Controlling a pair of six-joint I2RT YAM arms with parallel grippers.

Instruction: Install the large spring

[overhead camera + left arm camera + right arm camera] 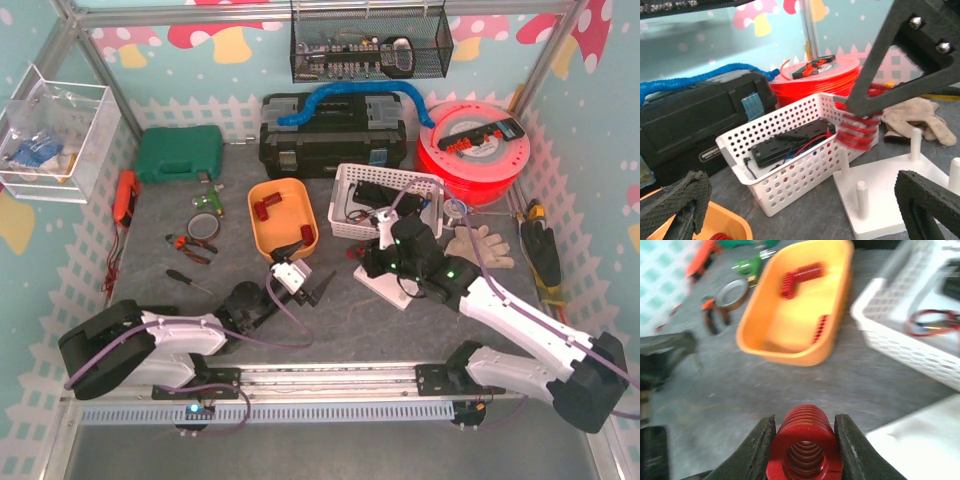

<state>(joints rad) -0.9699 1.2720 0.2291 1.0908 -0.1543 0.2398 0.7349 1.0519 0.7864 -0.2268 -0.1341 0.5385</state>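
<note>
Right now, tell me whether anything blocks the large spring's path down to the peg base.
Nothing visible does. The right gripper holds the red spring by the white peg base, whose pegs stand bare; the perforated basket sits beside it.

my right gripper (804,440), clamped on the large spring (805,427), has little room: the white basket (385,200) crowds just behind the peg base (382,289), and upright pegs (862,196) stud its top. my left gripper (308,268), jaws wide, hangs near the base's left edge. bare grey table (740,390) lies open between the base and the orange tray (283,215).
</note>
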